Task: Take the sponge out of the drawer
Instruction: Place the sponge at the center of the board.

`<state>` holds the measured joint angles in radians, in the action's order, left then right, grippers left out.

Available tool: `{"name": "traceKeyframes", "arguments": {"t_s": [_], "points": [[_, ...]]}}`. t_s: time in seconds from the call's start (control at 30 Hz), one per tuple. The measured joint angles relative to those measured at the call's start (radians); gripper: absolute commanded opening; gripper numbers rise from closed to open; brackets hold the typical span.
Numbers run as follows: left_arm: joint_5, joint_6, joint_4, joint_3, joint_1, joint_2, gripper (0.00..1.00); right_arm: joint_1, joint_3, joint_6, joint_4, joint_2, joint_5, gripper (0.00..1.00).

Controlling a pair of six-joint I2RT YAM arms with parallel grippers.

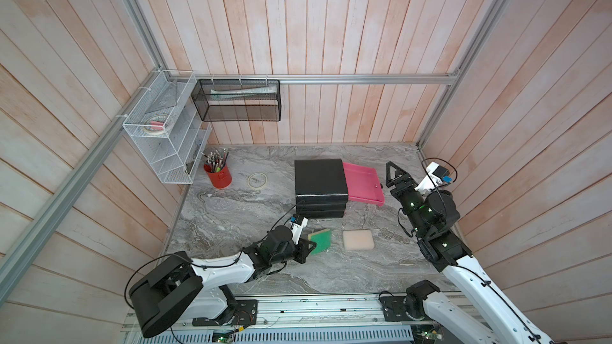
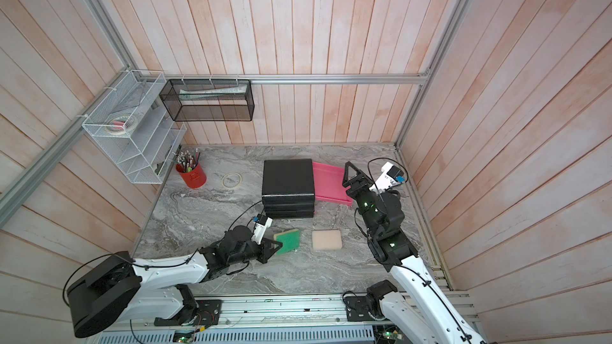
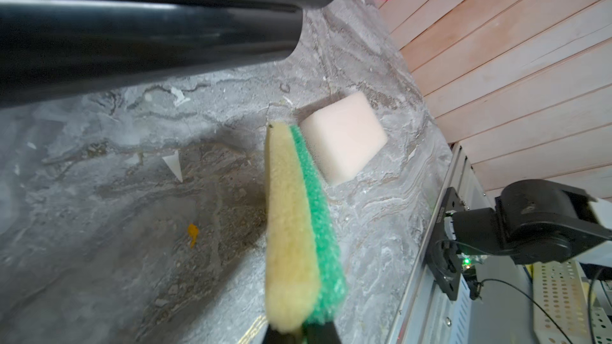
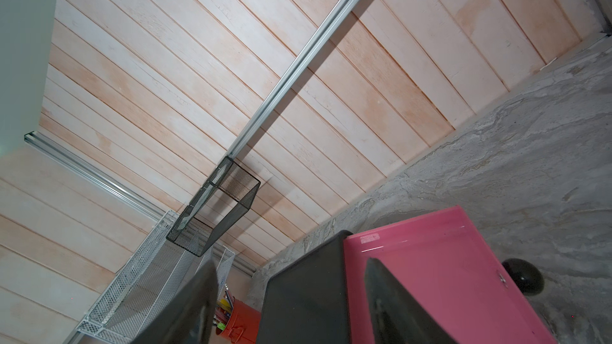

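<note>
Green scouring felt on yellow foam: the sponge [image 1: 320, 240] appears in both top views at lower centre, outside the drawer, over the grey marble tabletop [image 1: 251, 213]. It is below the black cabinet [image 1: 319, 186] in the frame and just left of a pale beige foam block [image 1: 358, 239]. In the left wrist view the sponge [image 3: 298, 226] is seen edge-on, the yellow layer beside the green one. Whether its far end touches the tabletop cannot be told.

The pink drawer [image 1: 362, 183] stands pulled out to the right of the cabinet, its pink floor exposed and its dark knob [image 4: 523, 279] at the front. At upper left of centre, a red cup [image 1: 218, 175] holds pens. A white wire rack [image 1: 159, 147] on the wall holds a roll of tape, and a black mesh basket [image 1: 238, 100] holds a flat pale item. A loose tape ring [image 1: 257, 180] lies beside the cup.

The left gripper [image 1: 311, 246] is clamped on the sponge's near end. The right gripper [image 1: 392, 175] is poised right of the drawer, fingers [image 4: 390, 306] spread apart, holding nothing.
</note>
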<state>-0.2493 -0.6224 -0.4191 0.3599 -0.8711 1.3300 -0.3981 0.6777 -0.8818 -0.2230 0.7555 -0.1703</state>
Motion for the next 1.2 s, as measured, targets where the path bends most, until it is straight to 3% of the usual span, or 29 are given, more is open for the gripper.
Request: {"name": "traceKeyframes", "arguments": {"t_s": [0.2, 0.43, 0.73, 0.93, 1.03, 1.13, 1.2], "points": [[-0.050, -0.011, -0.074, 0.042, 0.009, 0.141, 0.00, 0.004, -0.024, 0.000, 0.008, -0.031, -0.020, 0.72], [-0.014, 0.003, -0.013, 0.093, 0.009, 0.194, 0.01, 0.011, -0.048, 0.000, 0.016, -0.055, -0.043, 0.72], [0.076, 0.043, 0.073, 0.132, 0.009, 0.225, 0.18, 0.014, -0.057, -0.001, 0.015, -0.051, -0.050, 0.72], [0.106, 0.067, 0.106, 0.166, 0.009, 0.257, 0.18, 0.016, -0.058, -0.001, 0.015, -0.043, -0.050, 0.72], [0.126, 0.078, 0.123, 0.174, 0.008, 0.258, 0.25, 0.016, -0.058, 0.000, 0.015, -0.039, -0.054, 0.72], [0.146, 0.088, 0.130, 0.178, 0.007, 0.256, 0.38, 0.017, -0.058, 0.001, 0.015, -0.034, -0.061, 0.73], [0.159, 0.095, 0.140, 0.182, 0.004, 0.249, 0.40, 0.019, -0.058, 0.008, 0.016, -0.027, -0.070, 0.73]]}}
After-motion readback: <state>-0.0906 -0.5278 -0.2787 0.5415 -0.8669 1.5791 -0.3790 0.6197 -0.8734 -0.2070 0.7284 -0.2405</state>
